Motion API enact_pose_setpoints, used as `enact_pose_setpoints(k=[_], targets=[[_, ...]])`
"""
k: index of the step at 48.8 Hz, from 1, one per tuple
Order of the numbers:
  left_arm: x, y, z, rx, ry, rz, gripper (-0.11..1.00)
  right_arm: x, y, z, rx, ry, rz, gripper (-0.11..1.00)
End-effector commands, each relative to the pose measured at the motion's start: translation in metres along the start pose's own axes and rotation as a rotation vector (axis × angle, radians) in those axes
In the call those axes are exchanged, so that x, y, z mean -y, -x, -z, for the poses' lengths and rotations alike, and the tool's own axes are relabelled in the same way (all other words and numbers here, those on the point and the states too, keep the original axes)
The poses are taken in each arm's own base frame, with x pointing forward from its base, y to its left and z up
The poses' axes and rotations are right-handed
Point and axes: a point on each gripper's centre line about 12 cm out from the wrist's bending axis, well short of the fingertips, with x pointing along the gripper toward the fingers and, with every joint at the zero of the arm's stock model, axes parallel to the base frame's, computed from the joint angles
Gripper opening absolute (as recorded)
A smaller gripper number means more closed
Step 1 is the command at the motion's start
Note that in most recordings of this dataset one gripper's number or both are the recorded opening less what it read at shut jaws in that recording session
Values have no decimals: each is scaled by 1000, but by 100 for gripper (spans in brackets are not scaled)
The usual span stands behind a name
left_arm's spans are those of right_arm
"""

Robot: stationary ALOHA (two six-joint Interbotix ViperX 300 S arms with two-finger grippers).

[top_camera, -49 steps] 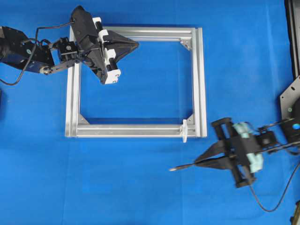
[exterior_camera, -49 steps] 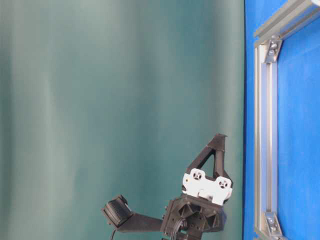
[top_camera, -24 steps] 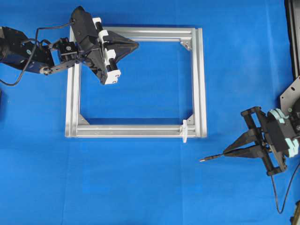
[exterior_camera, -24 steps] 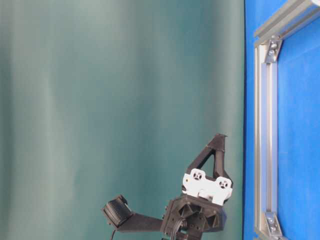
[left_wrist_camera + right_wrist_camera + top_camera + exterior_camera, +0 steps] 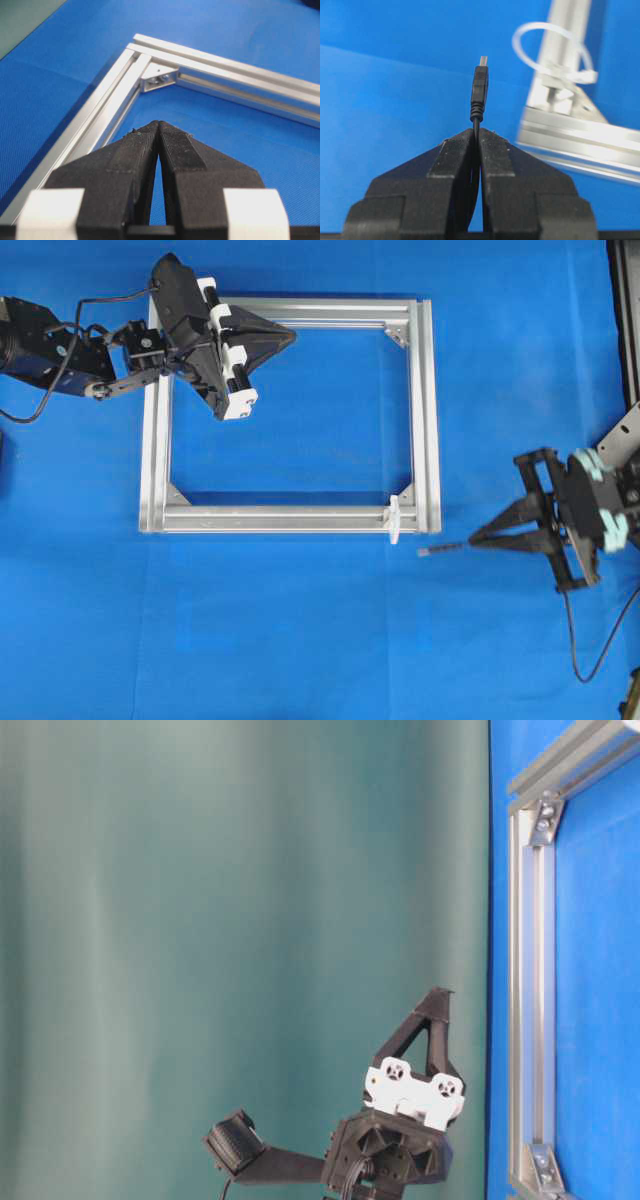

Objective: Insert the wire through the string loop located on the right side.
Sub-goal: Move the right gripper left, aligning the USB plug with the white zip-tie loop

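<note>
Black and thin, the wire (image 5: pixel 479 92) sits clamped in our right hand (image 5: pixel 476 137), its plug poking out past the fingertips. Beyond it, up and to the right in the wrist view, we see the string loop (image 5: pixel 552 50) standing on the aluminium frame (image 5: pixel 430 420), near that frame's lower right corner, with the plug just outside the frame. At the frame's far upper left corner our left hand (image 5: pixel 283 337) hangs pressed together on nothing, above the blue bench (image 5: pixel 300 640).
</note>
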Motion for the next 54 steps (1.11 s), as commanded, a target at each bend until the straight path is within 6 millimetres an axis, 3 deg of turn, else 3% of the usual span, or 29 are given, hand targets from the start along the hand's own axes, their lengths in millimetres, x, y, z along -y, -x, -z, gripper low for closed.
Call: enact_pose_setpoints(k=[1,9,54], targets=[[2,1,-17,55,-1,7,0,10,0,-3,19,-21,42,-3],[2,0,-18,57,1,6,0,22,2,-2,24,-39,90,-3],[2,0,-17,55,-1,7,0,21,2,-4,37,-34,87,-3]])
